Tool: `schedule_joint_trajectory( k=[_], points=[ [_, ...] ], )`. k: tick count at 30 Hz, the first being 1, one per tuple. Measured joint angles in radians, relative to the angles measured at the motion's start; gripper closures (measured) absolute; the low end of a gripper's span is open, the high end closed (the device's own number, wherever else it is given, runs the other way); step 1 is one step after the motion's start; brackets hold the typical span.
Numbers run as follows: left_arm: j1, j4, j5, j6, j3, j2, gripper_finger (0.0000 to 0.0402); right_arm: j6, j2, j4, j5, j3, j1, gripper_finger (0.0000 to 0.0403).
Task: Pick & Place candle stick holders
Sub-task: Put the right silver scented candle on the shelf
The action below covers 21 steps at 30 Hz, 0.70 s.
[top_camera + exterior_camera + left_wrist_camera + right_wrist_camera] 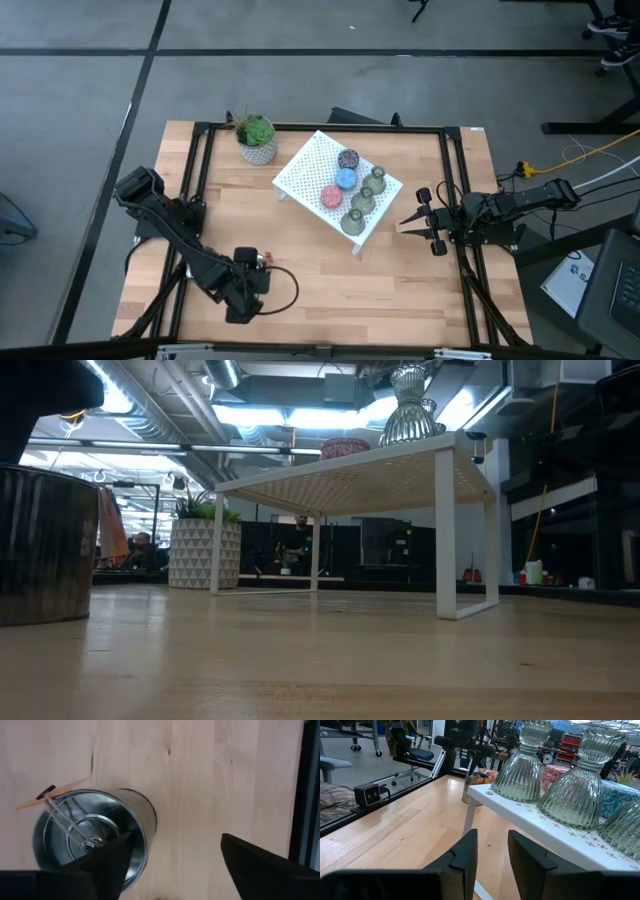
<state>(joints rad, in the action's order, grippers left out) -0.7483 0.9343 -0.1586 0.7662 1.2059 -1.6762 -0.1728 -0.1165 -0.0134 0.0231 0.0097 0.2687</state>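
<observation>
While left pincer (172,865) straddles silver holder (92,837) rim, apart, right pincer (492,855) narrowly apart beside stand (335,190).

holders on a stand mid-table

six candle stick holders (352,195) sit on the stand (300,172); plant (257,138) beside it, toward the table's (330,280) far edge.

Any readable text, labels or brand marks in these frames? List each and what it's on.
None readable.
White sign at the right edge of the high view: dark marks, too small to read.
Orange tag on the silver holder: no print visible.
Red cabinet in the background: nothing legible.
</observation>
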Motion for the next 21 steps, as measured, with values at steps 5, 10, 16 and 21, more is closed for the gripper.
schedule_joint_trajectory(
  k=[5,10,16,21],
  points=[
    [0.001,0.022,-0.014,0.008,-0.001,-0.001,0.0159,0.000,0.000,0.000,0.000,0.000,0.000,0.0291],
    [0.001,0.037,-0.029,0.017,-0.002,-0.002,0.0230,0.000,0.000,0.000,0.000,0.000,0.000,0.0291],
    [0.000,0.054,-0.045,0.045,-0.003,-0.003,0.0318,0.000,0.000,0.000,0.000,0.000,0.000,0.0291],
    [0.000,0.055,-0.045,0.062,-0.003,-0.003,0.0375,0.000,0.000,0.000,0.000,0.000,0.000,0.0291]
  ],
)
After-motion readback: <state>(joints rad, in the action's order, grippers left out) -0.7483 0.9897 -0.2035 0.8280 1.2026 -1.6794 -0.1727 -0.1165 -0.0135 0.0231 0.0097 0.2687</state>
